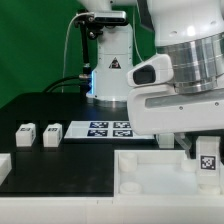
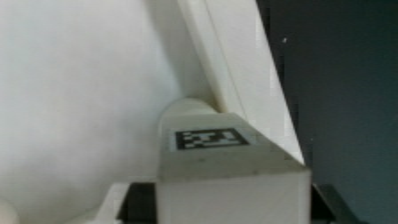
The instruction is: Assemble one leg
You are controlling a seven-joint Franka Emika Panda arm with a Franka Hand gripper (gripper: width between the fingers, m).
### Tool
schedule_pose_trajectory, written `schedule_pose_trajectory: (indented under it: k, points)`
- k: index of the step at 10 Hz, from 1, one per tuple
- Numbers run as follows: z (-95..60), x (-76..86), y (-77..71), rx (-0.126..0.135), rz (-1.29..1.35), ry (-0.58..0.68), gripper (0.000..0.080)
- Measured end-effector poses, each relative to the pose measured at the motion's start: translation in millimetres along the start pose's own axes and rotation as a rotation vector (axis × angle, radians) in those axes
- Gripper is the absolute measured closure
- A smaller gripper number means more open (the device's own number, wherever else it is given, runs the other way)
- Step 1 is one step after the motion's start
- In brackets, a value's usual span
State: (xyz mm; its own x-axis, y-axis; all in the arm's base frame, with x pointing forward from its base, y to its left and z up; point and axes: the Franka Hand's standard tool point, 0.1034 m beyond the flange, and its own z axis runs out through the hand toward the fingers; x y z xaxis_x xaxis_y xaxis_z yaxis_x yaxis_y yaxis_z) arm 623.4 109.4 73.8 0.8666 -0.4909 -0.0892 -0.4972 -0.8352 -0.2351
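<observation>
The gripper (image 1: 205, 152) was clenched on the leg (image 1: 207, 166), which hung just under it between the fingers (image 1: 191, 148) at the exterior view's right. It was held above the right end of the white tray-like part (image 1: 140, 172). Whether its lower end touched the tray could not be told. In the wrist view the leg (image 2: 215, 160) filled the middle, with a finger (image 2: 135, 204) on each side of it and a raised wall of the tray-like part (image 2: 210, 60) running away beyond its tip.

The tray-like part lay near the front on a black table (image 1: 40, 108). Two other legs (image 1: 24, 133) stood side by side toward the exterior view's left, and the marker board (image 1: 105, 128) lay flat farther back, near the arm's base (image 1: 110, 70). A green backdrop (image 1: 35, 40) closed off the room behind.

The held leg stood upright with its long axis vertical. Its square tag faced the exterior camera.
</observation>
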Motion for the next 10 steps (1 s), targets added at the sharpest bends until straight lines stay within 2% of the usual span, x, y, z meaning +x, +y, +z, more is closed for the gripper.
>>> schedule_pose_trajectory:
  k: [1,3,5,7,8,9,10]
  points:
    - [0.7,0.8,-0.1,0.016,0.172,-0.003,0.0499]
    - [2.2,0.3,-2.3,0.023,0.553,0.004,0.0499]
    - [2.1,1.0,-1.2,0.053,0.766,0.004,0.0499]
    - [2.6,0.2,-2.0,0.064,0.853,-0.005,0.0499]
    - [2.8,0.1,-2.0,0.064,0.818,-0.004,0.0437]
    - [2.8,0.0,-2.1,0.063,0.771,-0.003,0.0272]
    - [3.0,-0.7,-1.8,0.056,0.719,-0.009,0.0272]
